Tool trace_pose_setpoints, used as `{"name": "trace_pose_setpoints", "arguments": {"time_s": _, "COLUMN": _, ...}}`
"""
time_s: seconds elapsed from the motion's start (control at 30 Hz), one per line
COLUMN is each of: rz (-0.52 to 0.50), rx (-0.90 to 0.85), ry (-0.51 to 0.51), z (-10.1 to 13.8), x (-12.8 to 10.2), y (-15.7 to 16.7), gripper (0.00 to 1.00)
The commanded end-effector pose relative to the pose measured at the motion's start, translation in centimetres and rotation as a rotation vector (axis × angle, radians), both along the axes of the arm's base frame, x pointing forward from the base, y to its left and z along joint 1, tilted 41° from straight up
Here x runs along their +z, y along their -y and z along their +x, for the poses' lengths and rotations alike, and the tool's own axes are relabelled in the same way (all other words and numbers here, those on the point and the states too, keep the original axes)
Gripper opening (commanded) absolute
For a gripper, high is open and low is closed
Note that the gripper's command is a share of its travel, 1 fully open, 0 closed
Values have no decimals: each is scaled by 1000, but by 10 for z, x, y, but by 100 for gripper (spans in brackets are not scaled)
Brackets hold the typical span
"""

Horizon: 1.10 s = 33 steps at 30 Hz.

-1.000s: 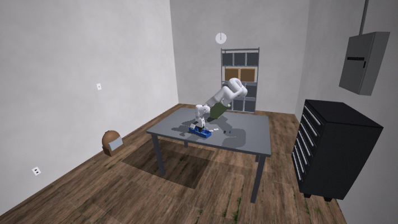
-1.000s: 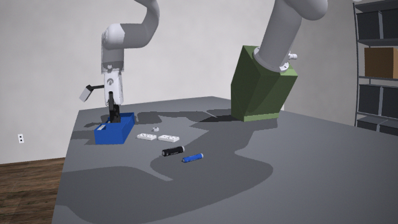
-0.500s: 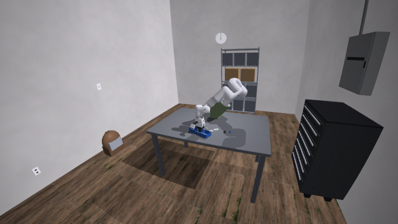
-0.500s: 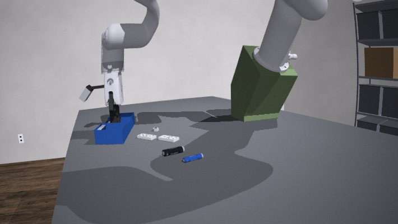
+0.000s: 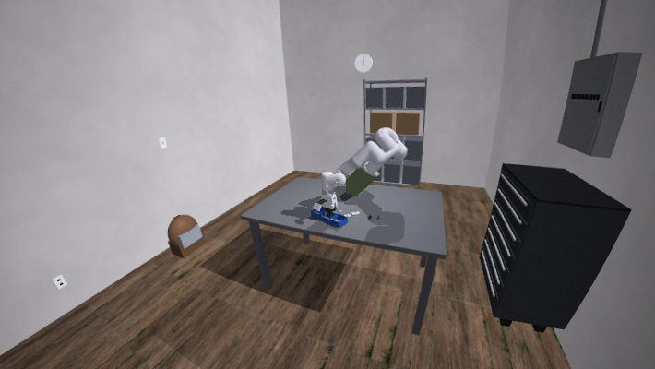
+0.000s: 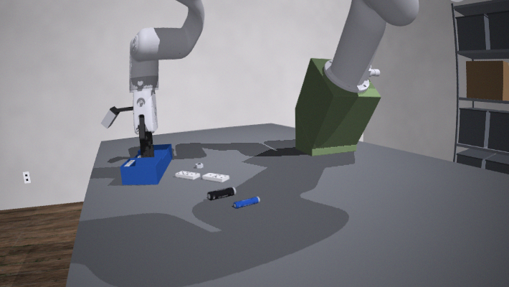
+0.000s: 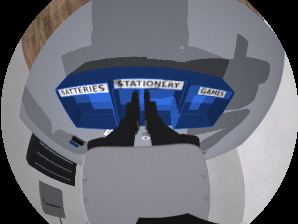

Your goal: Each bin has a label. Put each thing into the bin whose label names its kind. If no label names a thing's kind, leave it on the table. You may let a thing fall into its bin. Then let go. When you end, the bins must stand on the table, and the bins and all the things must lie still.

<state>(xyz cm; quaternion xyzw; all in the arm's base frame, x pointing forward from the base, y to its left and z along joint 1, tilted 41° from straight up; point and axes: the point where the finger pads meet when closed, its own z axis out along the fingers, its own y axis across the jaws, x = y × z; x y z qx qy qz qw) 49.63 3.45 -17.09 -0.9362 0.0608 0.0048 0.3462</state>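
A blue bin [image 5: 339, 222] [image 6: 143, 174] [image 7: 82, 111] with three compartments stands near the table's left edge. Its labels read BATTERIES [image 7: 82, 90], STATIONERY [image 7: 148, 84] and GAMES [image 7: 211, 92]. My gripper [image 5: 329, 212] [image 6: 147, 151] [image 7: 141, 100] points straight down with its fingertips inside the middle STATIONERY compartment. The fingers are shut with only a thin gap, and I see nothing between them. On the table right of the bin lie two white dominoes [image 6: 187, 174] [image 6: 215, 176], a small white die, a black battery [image 6: 221, 194] and a blue battery [image 6: 246, 202].
The arm's green base block [image 6: 333, 111] [image 5: 359, 183] stands at the back of the grey table [image 6: 358, 233] [image 5: 415, 231]. A black drawer cabinet [image 5: 549, 244] stands right of the table and a shelf rack [image 5: 395, 131] behind it.
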Motion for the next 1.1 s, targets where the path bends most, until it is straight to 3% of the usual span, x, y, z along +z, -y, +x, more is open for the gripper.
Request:
{"name": "trace_pose_setpoints", "arguments": {"time_s": 0.0, "rz": -1, "rx": -2, "ry": 3, "z": 1, "x": 4, "y": 4, "gripper": 7}}
{"name": "trace_pose_setpoints", "arguments": {"time_s": 0.57, "rz": -1, "rx": -2, "ry": 3, "z": 1, "x": 19, "y": 17, "gripper": 7}}
{"name": "trace_pose_setpoints", "arguments": {"time_s": 0.77, "rz": -1, "rx": -2, "ry": 3, "z": 0, "x": 37, "y": 32, "gripper": 7}}
{"name": "trace_pose_setpoints", "arguments": {"time_s": 1.07, "rz": -1, "rx": -2, "ry": 3, "z": 2, "x": 46, "y": 20, "gripper": 7}}
